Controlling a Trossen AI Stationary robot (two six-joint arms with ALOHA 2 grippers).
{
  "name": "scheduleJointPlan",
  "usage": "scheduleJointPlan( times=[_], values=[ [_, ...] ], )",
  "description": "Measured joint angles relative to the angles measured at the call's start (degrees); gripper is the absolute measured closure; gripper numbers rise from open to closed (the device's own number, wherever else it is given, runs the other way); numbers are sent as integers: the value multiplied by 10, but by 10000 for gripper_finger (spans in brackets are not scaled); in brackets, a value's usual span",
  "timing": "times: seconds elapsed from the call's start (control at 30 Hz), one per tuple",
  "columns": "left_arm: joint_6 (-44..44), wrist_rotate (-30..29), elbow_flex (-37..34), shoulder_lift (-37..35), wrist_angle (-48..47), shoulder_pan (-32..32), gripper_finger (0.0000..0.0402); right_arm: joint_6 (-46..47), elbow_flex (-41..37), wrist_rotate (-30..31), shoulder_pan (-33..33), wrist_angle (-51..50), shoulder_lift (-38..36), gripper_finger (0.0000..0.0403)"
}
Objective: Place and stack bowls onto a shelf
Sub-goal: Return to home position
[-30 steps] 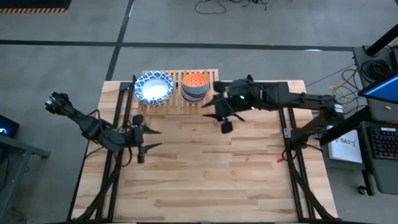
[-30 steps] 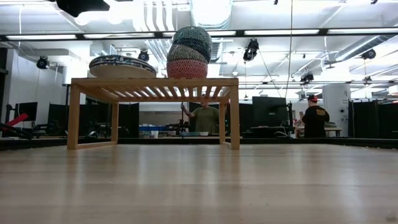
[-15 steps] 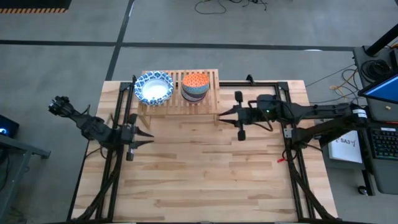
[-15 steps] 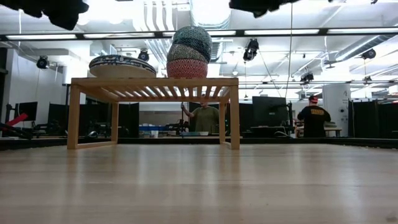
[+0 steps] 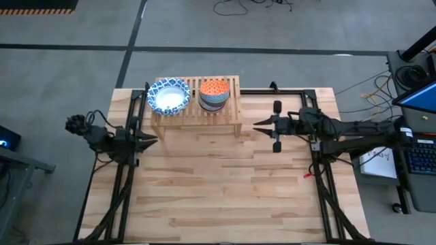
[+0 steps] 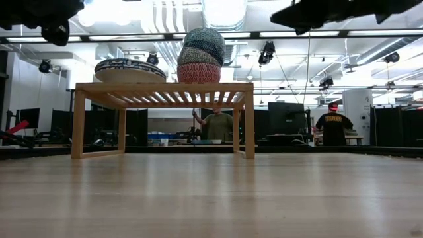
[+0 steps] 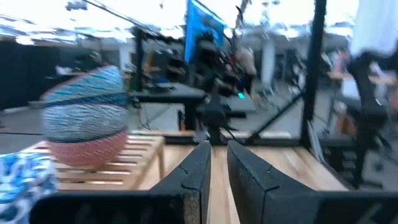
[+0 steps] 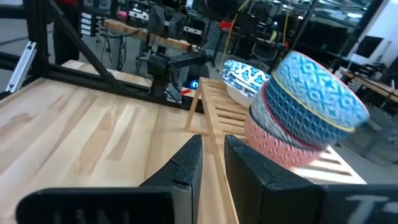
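Your left gripper (image 5: 151, 139) hangs over the left side of the pale wooden tabletop (image 5: 225, 190). Its wrist view gives you both dark fingers (image 7: 198, 171) drawn together to a thin slit, clenched on nothing. Your right gripper (image 5: 259, 124) hangs on the opposite side, pointing inward, its fingers (image 8: 186, 163) pinched just as close and just as empty. Between the two sets of jaws, set a little further back, stands the low light-wood shelf with a slatted top (image 5: 197, 119). Its front corner is near the left jaws and its right end is just beside the right jaws, and neither gripper touches it. On the shelf, the stack of wide blue-patterned bowls with white insides (image 5: 169, 96) sits level at the end nearer your left jaws. Next to it, toward your right jaws, there's the stack of smaller patterned bowls (image 5: 214, 94); the stacks are close, but you cannot tell whether they touch. Check the low view: a red-patterned bowl (image 6: 198, 73) sits lowest of what shows, and the top bowl (image 6: 205, 41) leans, tilted, its orange-speckled inside showing only in the high view. Both arms show up high there, at the picture's top corners. Beyond the table, one person (image 6: 218, 124) stands behind the shelf and another person (image 6: 334, 125) stands farther off.
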Motion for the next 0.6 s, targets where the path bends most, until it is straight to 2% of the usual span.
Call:
scheduleJointPlan(
  times=[0.17, 0.4, 0.6],
  values=[
    [25, -30, -36, 7, 65, 4, 369, 10, -43, -1, -14, 20, -38, 346],
    [23, -42, -85, 3, 98, 30, 397, 25, -105, -31, -38, 58, -89, 346],
    [8, -42, -129, -2, 131, 67, 401, 40, -152, -40, -47, 59, -143, 346]
  ],
)
